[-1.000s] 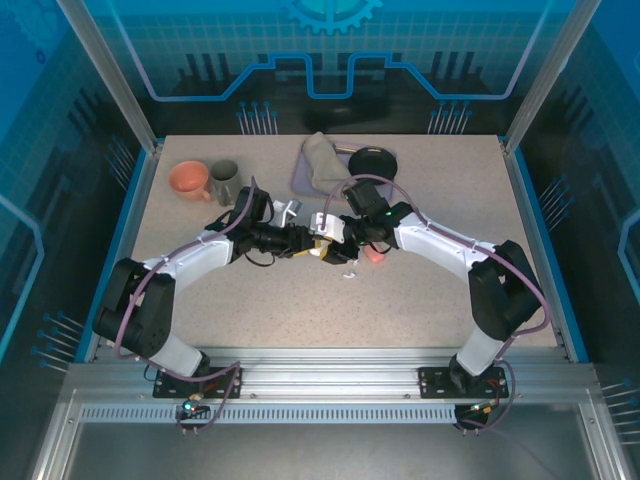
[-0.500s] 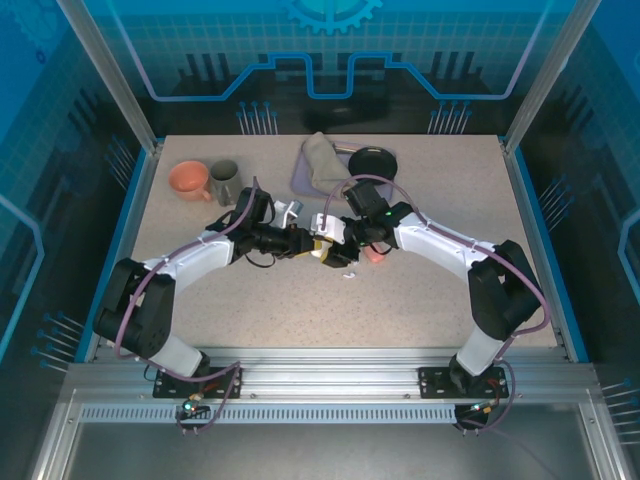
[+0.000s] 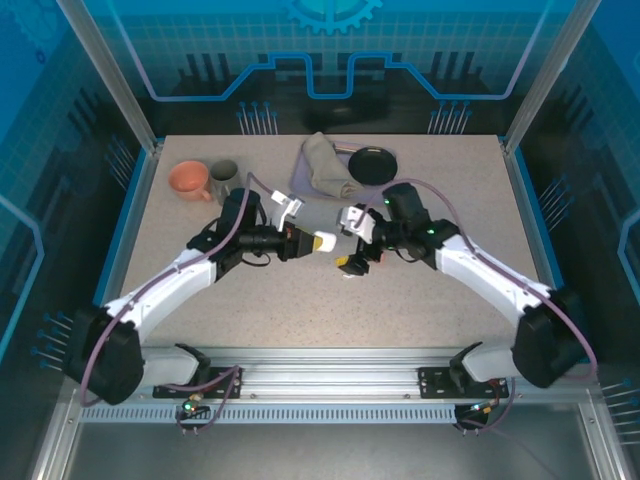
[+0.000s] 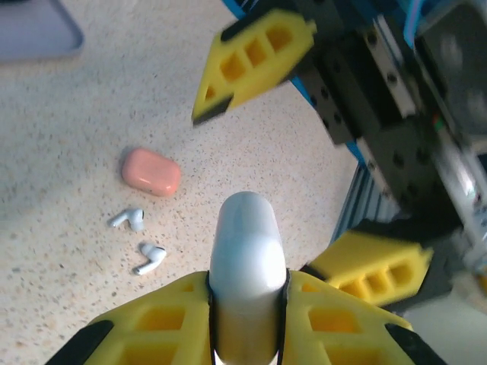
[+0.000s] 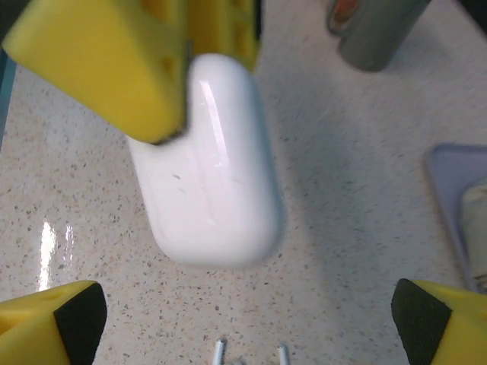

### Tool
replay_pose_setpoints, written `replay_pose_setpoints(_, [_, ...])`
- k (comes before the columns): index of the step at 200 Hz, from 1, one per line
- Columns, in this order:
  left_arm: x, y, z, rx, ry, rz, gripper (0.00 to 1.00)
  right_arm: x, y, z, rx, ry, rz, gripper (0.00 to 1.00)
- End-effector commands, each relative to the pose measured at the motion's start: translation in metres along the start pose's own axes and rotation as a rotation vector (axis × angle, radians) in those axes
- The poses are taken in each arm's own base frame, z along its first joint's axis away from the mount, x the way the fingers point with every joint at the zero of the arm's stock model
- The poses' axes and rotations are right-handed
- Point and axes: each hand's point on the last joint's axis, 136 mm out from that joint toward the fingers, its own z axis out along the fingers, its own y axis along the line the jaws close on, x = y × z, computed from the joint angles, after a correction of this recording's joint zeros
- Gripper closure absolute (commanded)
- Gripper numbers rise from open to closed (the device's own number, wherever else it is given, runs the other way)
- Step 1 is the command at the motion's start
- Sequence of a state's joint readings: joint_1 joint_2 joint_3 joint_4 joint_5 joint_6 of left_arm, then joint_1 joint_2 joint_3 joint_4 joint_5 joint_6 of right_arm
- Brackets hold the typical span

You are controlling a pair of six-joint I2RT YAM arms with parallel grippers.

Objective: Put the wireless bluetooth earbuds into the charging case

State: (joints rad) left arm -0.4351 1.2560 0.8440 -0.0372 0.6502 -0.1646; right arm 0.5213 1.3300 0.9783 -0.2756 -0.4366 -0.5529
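Left wrist: white case (image 4: 245, 251) within end effector (image 4: 247, 289)

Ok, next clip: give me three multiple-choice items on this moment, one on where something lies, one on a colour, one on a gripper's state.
1. Where do the two white earbuds lie?
A) on the table beside the pink case
B) in the orange mug
C) on the purple tray

2. What colour is the case held in the left gripper?
A) pink
B) black
C) white

3. How does the right gripper stand?
A) shut on an earbud
B) open, holding nothing
C) shut on the pink case

Answers:
1 A, both lie on the speckled top near the pink case.
2 C, the left wrist view shows it white between the yellow fingers.
3 B, its fingers stand wide apart, gripping nothing.
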Motion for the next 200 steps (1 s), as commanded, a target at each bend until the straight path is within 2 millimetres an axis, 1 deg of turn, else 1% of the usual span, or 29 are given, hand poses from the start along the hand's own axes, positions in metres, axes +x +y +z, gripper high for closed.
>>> replay_pose_setpoints(1, [-0.005, -0.017, -0.009, -0.016, -0.076, 0.310, 0.88, -0.023, 0.003, -0.026, 0.020, -0.130, -0.012, 0.00])
replay_pose_setpoints(23, [-0.005, -0.031, -0.015, -0.017, -0.121, 0.462, 0.89, -0.032, 0.014, -0.043, 0.007, -0.177, -0.031, 0.00])
replay_pose_setpoints(50, [-0.004, -0.043, -0.018, -0.027, -0.141, 0.584, 0.91, -0.043, 0.036, -0.056, -0.107, -0.227, -0.065, 0.00])
replay_pose_setpoints(56, [-0.005, -0.045, -0.018, -0.030, -0.142, 0.600, 0.91, -0.045, 0.040, -0.057, -0.134, -0.229, -0.068, 0.02])
replay_pose_setpoints(65, [-0.006, -0.049, -0.019, -0.030, -0.143, 0.622, 0.91, -0.048, 0.043, -0.059, -0.167, -0.229, -0.075, 0.08])
replay_pose_setpoints(94, [-0.008, -0.058, -0.016, -0.024, -0.135, 0.672, 0.91, -0.053, 0.046, -0.053, -0.247, -0.192, -0.055, 0.24])
replay_pose_setpoints(120, [-0.009, -0.063, -0.013, -0.019, -0.130, 0.684, 0.92, -0.055, 0.047, -0.043, -0.276, -0.180, -0.051, 0.29])
replay_pose_setpoints(160, [-0.009, -0.067, -0.012, -0.012, -0.132, 0.691, 0.92, -0.050, 0.050, -0.030, -0.311, -0.162, -0.033, 0.37])
replay_pose_setpoints(200, [-0.008, -0.069, -0.013, -0.011, -0.122, 0.697, 0.92, -0.050, 0.052, -0.027, -0.351, -0.151, -0.010, 0.55])
